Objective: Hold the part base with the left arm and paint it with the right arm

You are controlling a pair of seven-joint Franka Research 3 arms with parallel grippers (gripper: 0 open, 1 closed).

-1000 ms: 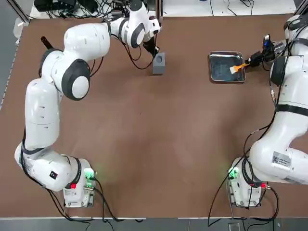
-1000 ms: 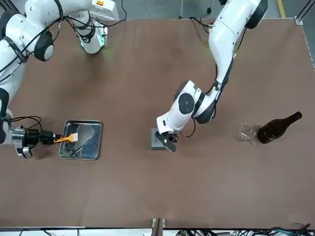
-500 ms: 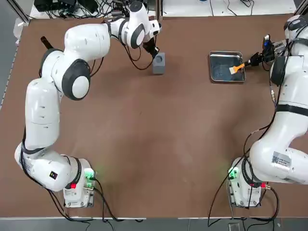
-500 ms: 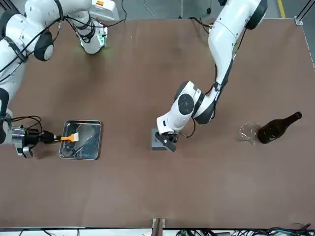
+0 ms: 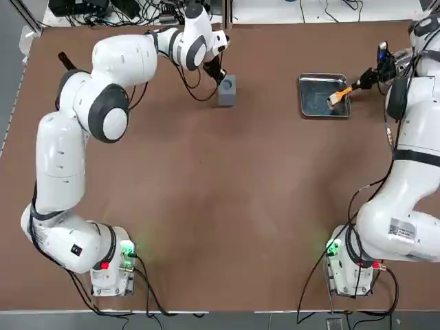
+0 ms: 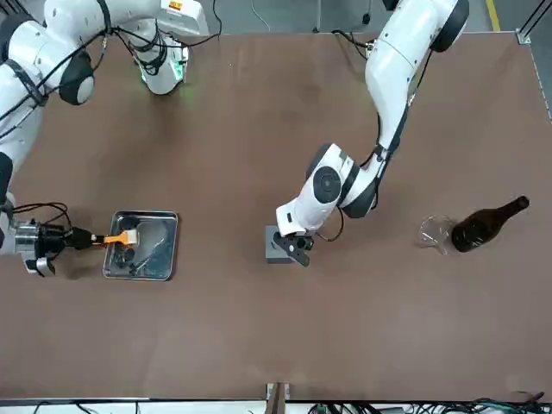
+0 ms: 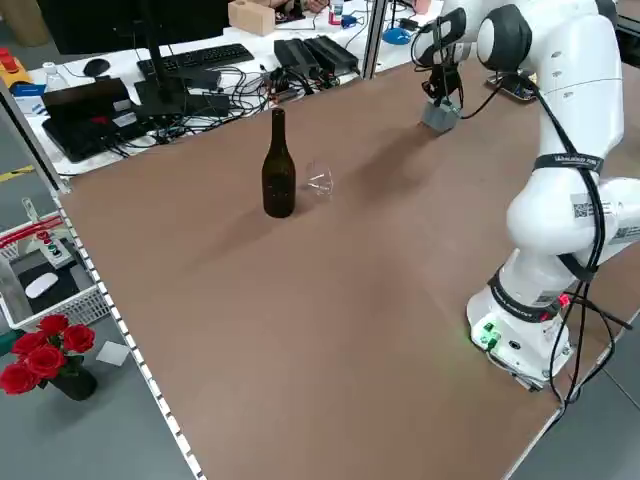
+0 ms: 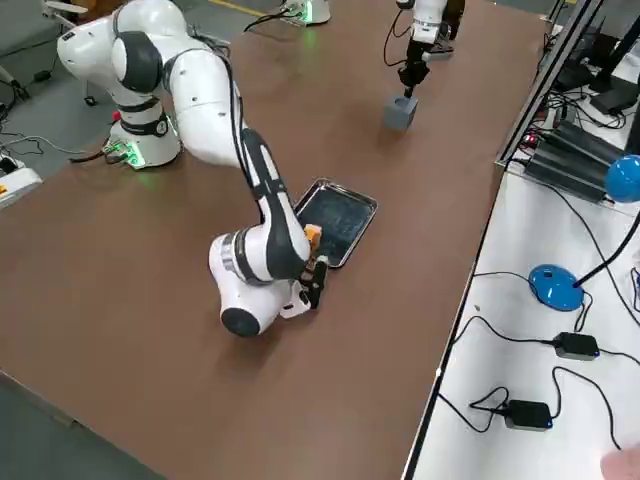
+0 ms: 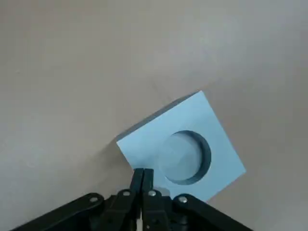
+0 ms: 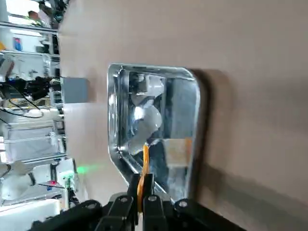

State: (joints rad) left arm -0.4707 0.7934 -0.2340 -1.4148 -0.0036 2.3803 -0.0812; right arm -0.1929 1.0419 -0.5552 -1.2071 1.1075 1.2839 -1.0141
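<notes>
the right gripper has just clamped onto the orange brush and tipped it up over the metal tray. left gripper, pinched shut, hovers over the part base, well apart, unpainted.

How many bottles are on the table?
1: a dark bottle stands upright on the robot's left side of the table, beside a small clear glass. No others show.
</notes>
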